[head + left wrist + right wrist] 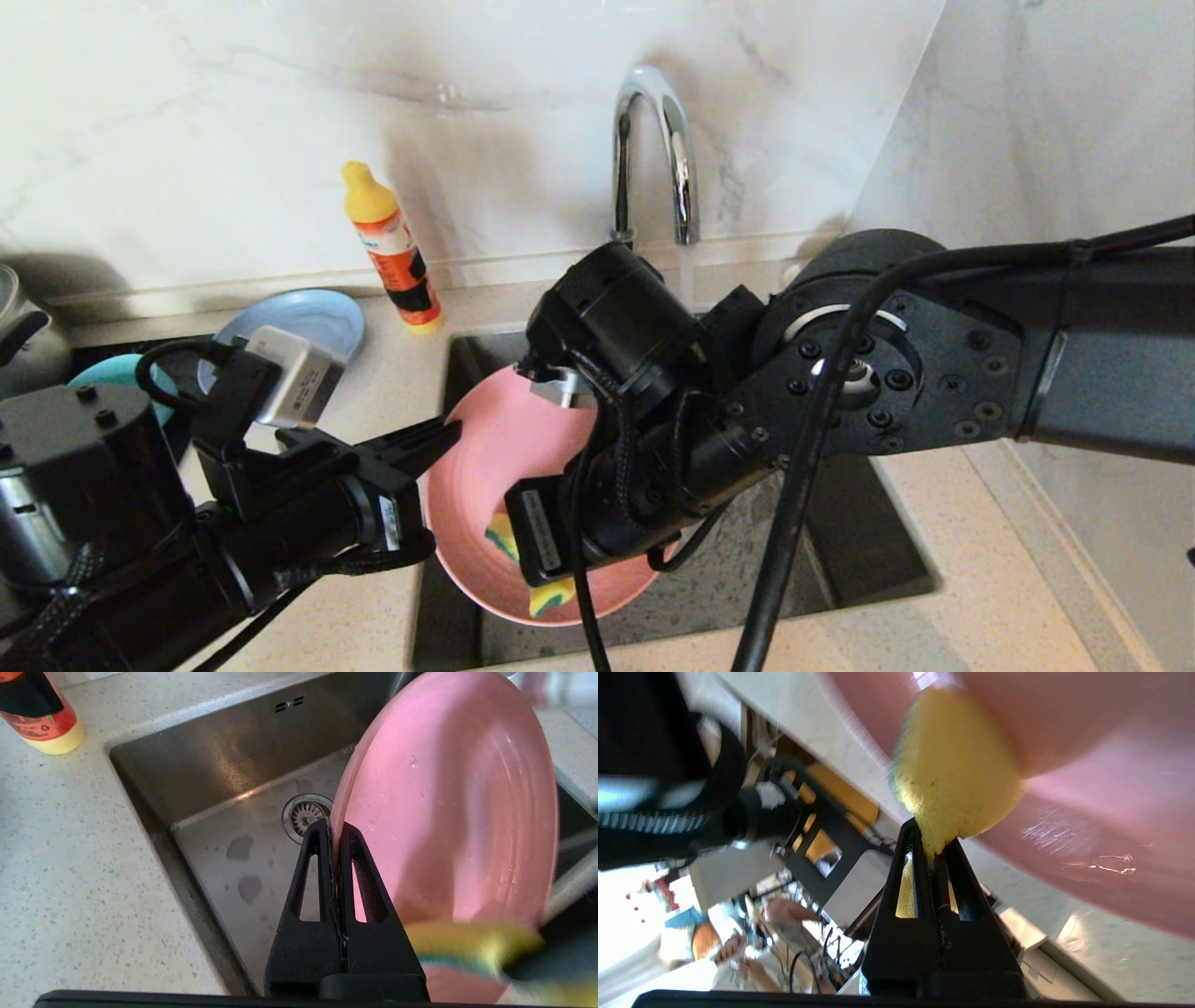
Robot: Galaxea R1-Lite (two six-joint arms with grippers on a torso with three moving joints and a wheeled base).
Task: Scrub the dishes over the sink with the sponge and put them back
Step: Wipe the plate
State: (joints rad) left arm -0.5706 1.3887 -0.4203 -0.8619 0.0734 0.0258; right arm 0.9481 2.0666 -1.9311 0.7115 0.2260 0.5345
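At the centre of the head view we see the sink (pixel 868 541) set in the worktop (pixel 980 607). Over it our left tool (pixel 448 437) is clamped on the rim of the tilted salmon-pink plate (pixel 504 448). Our right tool (pixel 931 851) pinches the sponge (pixel 952 779) tight against the plate's face, lower centre.

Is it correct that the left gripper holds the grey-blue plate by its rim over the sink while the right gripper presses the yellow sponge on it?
Not quite. The left gripper clamps a salmon-pink plate, as the left wrist view shows; the grey-blue plate lies on the counter. The rest holds: over the sink, the right gripper presses the yellow sponge on it.
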